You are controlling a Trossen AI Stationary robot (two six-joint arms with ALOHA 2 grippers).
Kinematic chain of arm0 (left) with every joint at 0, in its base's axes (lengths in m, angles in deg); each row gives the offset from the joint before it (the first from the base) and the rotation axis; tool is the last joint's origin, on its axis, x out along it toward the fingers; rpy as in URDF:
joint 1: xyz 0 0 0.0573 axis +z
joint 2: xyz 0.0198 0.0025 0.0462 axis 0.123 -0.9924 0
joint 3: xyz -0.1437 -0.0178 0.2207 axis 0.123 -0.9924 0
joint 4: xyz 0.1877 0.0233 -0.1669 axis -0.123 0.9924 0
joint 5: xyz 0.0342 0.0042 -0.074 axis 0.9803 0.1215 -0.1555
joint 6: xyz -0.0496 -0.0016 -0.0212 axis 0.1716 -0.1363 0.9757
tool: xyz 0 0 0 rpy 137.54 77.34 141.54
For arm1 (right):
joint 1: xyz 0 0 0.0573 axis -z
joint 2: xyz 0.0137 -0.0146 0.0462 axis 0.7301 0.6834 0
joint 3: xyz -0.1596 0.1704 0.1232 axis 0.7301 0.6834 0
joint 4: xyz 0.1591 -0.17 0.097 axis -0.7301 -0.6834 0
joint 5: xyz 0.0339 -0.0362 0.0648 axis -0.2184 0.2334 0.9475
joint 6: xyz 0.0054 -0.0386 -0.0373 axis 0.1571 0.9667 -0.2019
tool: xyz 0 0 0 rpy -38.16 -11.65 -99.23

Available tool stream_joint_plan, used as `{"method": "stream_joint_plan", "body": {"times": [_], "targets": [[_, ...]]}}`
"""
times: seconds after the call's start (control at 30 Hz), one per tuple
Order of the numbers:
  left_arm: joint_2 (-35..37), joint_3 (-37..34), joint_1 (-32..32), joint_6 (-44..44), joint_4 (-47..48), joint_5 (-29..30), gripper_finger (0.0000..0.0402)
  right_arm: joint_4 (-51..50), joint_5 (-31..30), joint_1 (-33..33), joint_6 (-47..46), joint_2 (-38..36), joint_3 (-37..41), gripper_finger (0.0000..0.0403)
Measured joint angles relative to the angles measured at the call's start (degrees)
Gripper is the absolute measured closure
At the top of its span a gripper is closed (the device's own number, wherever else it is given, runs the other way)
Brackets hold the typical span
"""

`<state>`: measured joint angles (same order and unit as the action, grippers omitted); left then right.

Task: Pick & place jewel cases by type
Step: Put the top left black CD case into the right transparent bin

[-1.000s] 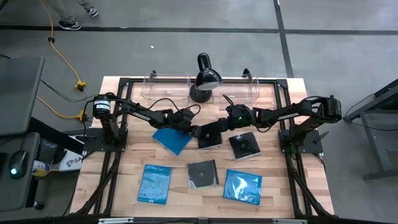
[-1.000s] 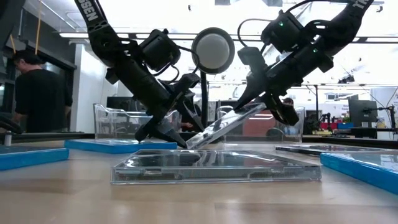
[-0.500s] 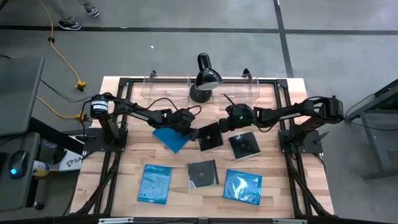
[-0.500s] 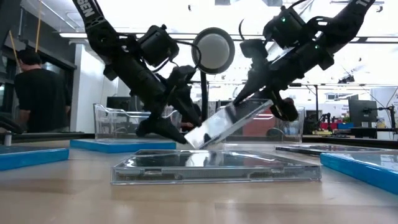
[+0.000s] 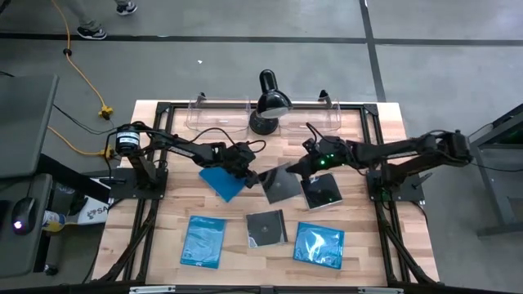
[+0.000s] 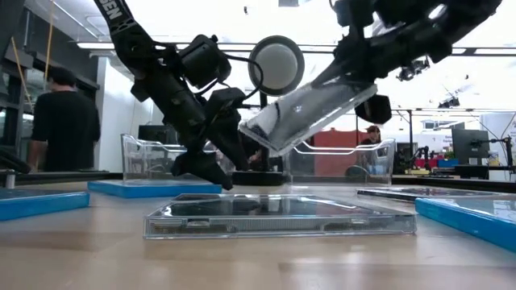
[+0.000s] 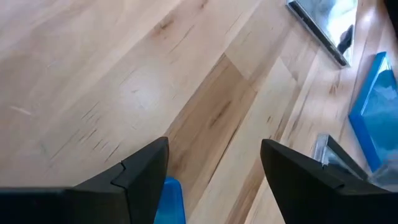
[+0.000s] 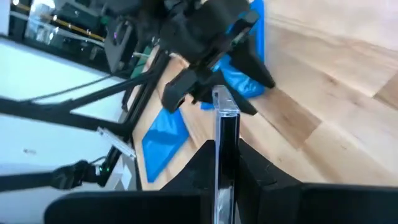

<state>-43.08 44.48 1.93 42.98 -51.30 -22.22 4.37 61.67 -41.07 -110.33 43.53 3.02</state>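
Dark jewel case in right claw, lifted.

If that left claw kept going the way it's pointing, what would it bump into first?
Probably the bare wooden tabletop: the left gripper, fingers apart and empty, points down at it. Depth is hard to judge.

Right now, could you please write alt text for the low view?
The right arm's fingers hold a clear-fronted jewel case tilted in the air, above another case lying flat on the table. The left arm's fingers hover open beside it.
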Motion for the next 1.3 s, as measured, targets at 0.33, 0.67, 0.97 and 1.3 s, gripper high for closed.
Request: {"method": "stream_joint_plan", "body": {"times": [0.33, 0.67, 0.97, 1.3], "targets": [[-0.02, 0.00, -0.02, -3.30, 0.68, -0.17, 0.0147, 0.17, -1.99, -1.88, 5.78, -8.42, 0.00, 0.0386], [-0.04, -0.02, -0.02, -6.35, 1.00, 0.52, 0.0147, 5.96, -6.10, -1.78, 14.04, -16.40, 0.00, 0.0391], [-0.04, -0.02, -0.04, -7.81, 1.29, 2.20, 0.0147, 28.17, -4.68, -1.34, 24.03, -20.35, 0.00, 0.0391], [-0.04, -0.02, -0.04, -8.95, 1.29, 3.61, 0.0147, 44.52, -7.08, -1.33, 32.07, -21.27, -0.88, 0.0391]]}}
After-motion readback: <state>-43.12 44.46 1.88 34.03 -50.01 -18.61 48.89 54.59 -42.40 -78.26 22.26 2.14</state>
